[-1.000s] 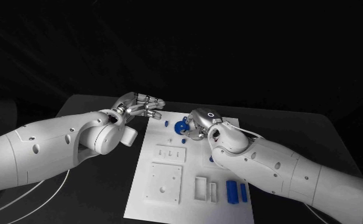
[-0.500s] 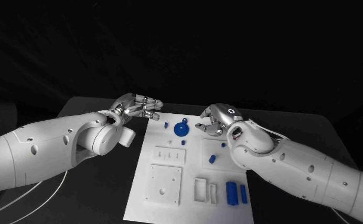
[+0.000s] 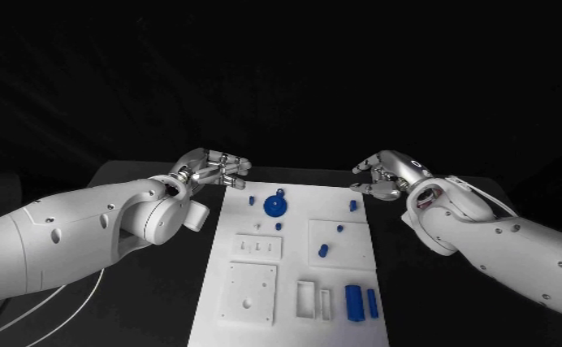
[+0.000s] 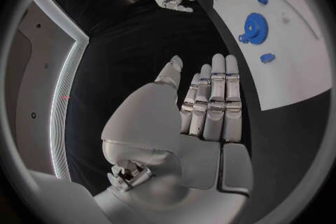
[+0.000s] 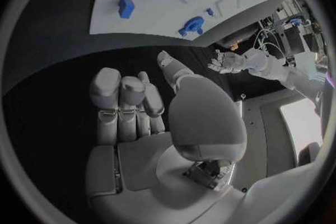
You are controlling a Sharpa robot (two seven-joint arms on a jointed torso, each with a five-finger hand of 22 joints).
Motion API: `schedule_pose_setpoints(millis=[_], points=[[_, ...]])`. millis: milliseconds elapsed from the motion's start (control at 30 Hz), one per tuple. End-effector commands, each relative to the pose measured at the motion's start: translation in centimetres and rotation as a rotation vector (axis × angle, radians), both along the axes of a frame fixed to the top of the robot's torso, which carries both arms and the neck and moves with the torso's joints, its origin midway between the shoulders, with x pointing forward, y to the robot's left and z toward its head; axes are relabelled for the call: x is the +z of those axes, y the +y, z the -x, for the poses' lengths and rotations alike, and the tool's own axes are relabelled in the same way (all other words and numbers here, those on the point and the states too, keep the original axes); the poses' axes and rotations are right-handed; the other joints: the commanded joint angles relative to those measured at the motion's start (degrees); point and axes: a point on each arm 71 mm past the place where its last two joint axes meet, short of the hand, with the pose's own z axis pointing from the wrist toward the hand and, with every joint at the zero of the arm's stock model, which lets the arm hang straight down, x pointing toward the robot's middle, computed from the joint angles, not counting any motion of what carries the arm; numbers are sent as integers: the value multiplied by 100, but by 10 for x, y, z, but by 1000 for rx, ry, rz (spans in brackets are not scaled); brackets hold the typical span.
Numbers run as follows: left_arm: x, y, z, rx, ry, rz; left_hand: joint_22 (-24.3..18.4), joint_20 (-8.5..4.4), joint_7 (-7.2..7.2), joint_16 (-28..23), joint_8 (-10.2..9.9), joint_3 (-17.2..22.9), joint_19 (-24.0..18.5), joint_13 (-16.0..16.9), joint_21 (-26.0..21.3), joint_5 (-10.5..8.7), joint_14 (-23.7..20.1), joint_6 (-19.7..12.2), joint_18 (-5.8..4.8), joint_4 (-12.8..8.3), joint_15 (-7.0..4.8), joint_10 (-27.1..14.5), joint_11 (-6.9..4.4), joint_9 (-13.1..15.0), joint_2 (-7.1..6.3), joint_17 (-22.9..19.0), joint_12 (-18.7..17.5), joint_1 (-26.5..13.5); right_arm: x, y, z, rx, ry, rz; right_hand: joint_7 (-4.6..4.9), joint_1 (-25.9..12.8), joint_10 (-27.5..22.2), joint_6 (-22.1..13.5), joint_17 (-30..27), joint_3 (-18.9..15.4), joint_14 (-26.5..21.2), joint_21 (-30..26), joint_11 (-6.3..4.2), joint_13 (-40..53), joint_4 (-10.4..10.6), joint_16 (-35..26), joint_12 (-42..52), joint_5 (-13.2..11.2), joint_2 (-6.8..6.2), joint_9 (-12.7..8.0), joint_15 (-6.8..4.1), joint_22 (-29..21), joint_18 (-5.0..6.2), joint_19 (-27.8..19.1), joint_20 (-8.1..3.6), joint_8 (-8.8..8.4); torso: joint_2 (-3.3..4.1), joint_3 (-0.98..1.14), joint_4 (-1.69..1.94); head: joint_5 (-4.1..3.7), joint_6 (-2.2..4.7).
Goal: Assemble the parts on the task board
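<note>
The left robot hand (image 3: pixel 213 167) and right robot hand (image 3: pixel 386 175) hover empty with fingers apart, flanking the far end of the task board (image 3: pixel 293 278) on the counter (image 3: pixel 153 314). A blue gear (image 3: pixel 276 204) and other blue parts (image 3: pixel 356 301) rest on the board.

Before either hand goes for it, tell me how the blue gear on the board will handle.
The blue gear looks flat, so it probably won't roll. It's thin and low against the task board, likely awkward to pinch. Looks like small rigid plastic, probably light and easily nudged.
</note>
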Motion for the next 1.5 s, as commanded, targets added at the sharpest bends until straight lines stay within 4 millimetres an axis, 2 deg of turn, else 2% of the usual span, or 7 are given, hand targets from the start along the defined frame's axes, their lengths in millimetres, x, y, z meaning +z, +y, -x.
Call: schedule_pose_setpoints(millis=[33,200,433,733,967,1200,1500], points=[[2,1,-1,12,-54,11,9,-41,-24,17,21,30,-1,5,15,19,5,18,-99,3,-18,37,-4,8,7,5,-3,47,-6,-5,2,137,26,-107,19,93,-18,-49,34,-269,-9,11,-1,366,-18,2,-9,124,52,-5,42,204,-44,320,31,-16,-26,87,-63,8,-7],[0,3,-1,15,-51,11,23,-47,-14,37,21,38,-18,5,28,11,-14,16,-118,28,-7,-84,30,7,-17,4,-6,51,-20,-22,-2,123,46,-109,26,156,-31,-84,47,-381,-7,-5,11,348,-56,-10,-15,281,46,-7,55,243,-46,322,43,-18,-33,141,-87,22,-26],[-4,4,-2,9,-39,11,37,-35,-6,56,21,34,-30,5,41,2,-29,8,-107,30,3,-181,54,8,-25,4,-5,50,-41,-30,-6,107,74,-106,30,206,-30,-121,75,-443,-1,-7,13,344,-116,4,0,382,64,-8,64,279,-49,328,52,-18,-20,193,-95,77,-59],[-7,3,-3,2,-28,10,41,-30,-4,61,21,28,-41,5,42,-7,-41,6,-104,29,8,-197,59,8,-24,2,-5,45,-60,-28,-12,96,107,-106,29,198,-39,-143,87,-494,-4,-21,13,341,-180,1,4,476,104,-8,66,310,-48,329,55,-18,-23,137,-63,62,-107],[-8,4,-4,1,-23,9,43,-26,-2,65,21,23,-46,5,44,-11,-46,3,-102,26,11,-214,65,8,-26,2,-5,43,-70,-28,-15,87,133,-103,27,185,-45,-137,90,-497,-5,-28,11,339,-205,-3,3,502,118,-8,62,322,-48,329,51,-19,-16,131,-44,55,-132],[-8,4,-4,1,-19,7,45,-25,-1,68,21,21,-47,5,45,-11,-48,2,-101,26,12,-224,67,8,-24,2,-5,42,-77,-25,-15,88,154,-103,28,164,-51,-131,97,-479,-3,-52,11,336,-240,-6,1,451,157,-8,59,339,-50,330,48,-18,-22,129,-63,73,-160],[-8,3,-4,-2,-15,6,52,-21,4,79,18,13,-53,6,50,-15,-52,-10,-97,17,14,-251,74,6,-22,1,-4,44,-82,-19,-16,81,155,-110,17,133,-35,-87,150,-381,2,-28,5,353,-293,27,42,397,209,-8,58,382,-55,337,47,-20,-20,108,-22,48,-176]])
